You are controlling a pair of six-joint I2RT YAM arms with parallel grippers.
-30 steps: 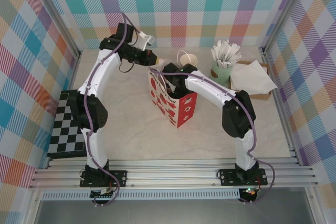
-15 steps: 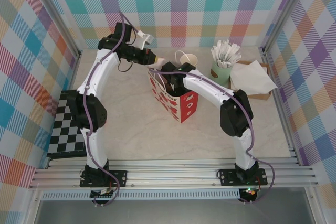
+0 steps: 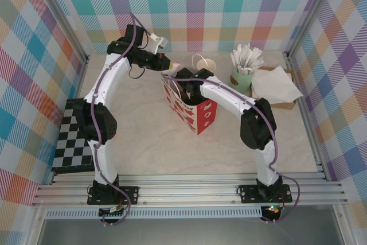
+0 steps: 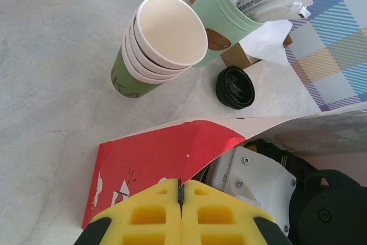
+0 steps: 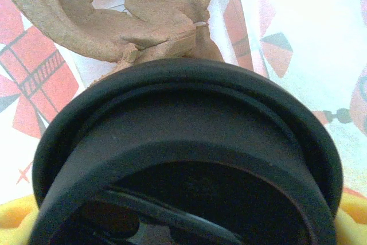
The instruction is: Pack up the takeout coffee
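Note:
A red-and-white paper bag [image 3: 200, 116] stands at the middle of the table. My left gripper [image 3: 168, 66] is shut on its upper left rim; in the left wrist view the yellow fingers [image 4: 180, 187] pinch the red flap [image 4: 155, 153]. My right gripper [image 3: 186, 87] reaches down into the bag's mouth. In the right wrist view the takeout coffee's black lid [image 5: 183, 124] sits between the yellow fingertips [image 5: 14, 219], with the bag's printed inner wall [image 5: 298, 38] behind it. The cup below the lid is hidden.
Behind the bag stands a stack of lidless cups [image 4: 155, 44], with a loose black lid [image 4: 235, 87] beside it. A mint-green pot of white sachets [image 3: 243, 70] and a box of napkins [image 3: 275, 87] are at the back right. A checkered board [image 3: 71, 136] lies at the left.
A second ago the bag and my right arm shifted slightly, the bag's base swinging a little toward the right. Nothing has moved in the last half second.

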